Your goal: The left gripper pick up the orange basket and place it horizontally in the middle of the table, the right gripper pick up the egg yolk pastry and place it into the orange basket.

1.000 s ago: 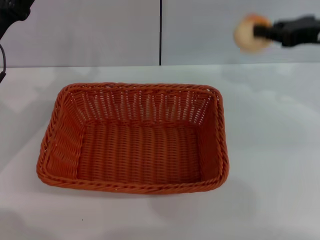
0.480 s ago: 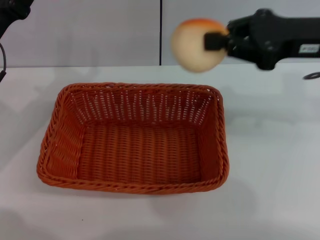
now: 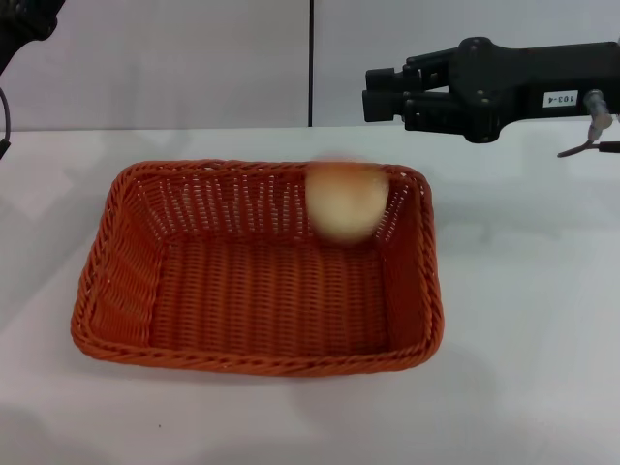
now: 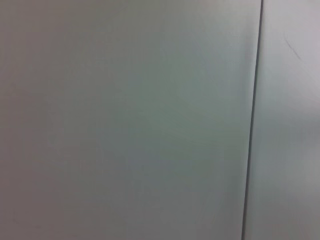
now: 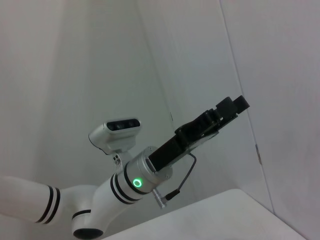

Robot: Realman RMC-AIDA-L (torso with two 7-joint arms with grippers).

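Observation:
The orange basket [image 3: 254,362] lies lengthwise on the white table [image 3: 528,300], in the middle of the head view. The egg yolk pastry [image 3: 346,201] is blurred in mid-air, held by nothing, just over the basket's far right inner wall. My right gripper [image 3: 372,94] hovers above and slightly right of the pastry, over the basket's far right corner, barely open and empty. Only the tip of my left gripper [image 3: 23,19] shows, raised at the top left corner, well away from the basket. The right wrist view shows the left gripper [image 5: 231,106] lifted against the wall.
A grey wall with a dark vertical seam [image 3: 311,63] stands behind the table. White tabletop surrounds the basket on all sides. The left wrist view shows only that wall and the seam [image 4: 252,120].
The right gripper carried the pastry leftward to above the basket's far right corner, then began to open. The pastry has left the fingers and dropped toward the basket. Basket and left arm have not moved.

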